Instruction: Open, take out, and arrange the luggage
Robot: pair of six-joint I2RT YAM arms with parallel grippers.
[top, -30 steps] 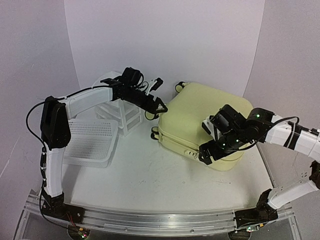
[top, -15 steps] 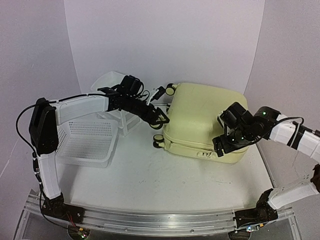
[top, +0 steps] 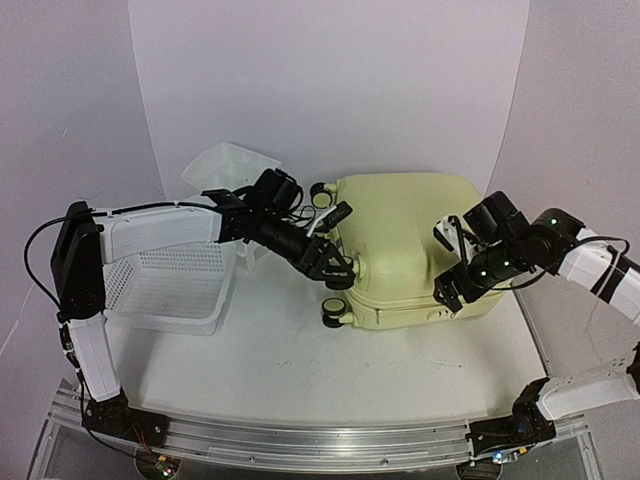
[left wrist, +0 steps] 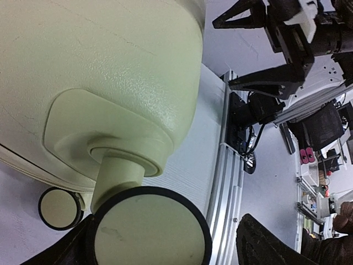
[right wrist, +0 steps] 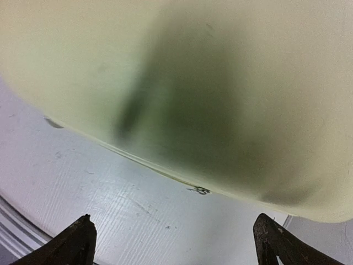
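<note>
White surface [top: 300,370] runs under pale, bare walls. On its middle-right part sits the luggage [top: 410,240], shut, its wheeled end turned toward the left arm. The left claw [top: 338,268] is at that wheeled corner, released: from the wrist, its dark fingers stand on either side of one wheel [left wrist: 149,229] without clamping it, and a second wheel [left wrist: 58,207] shows just beyond. The right claw [top: 452,285] is at the near right side of the shell, spread wide and holding nothing; its wrist view is filled by yellow shell. A basket [top: 165,290] lies at the left, with a drawer unit [top: 225,165] behind it.
</note>
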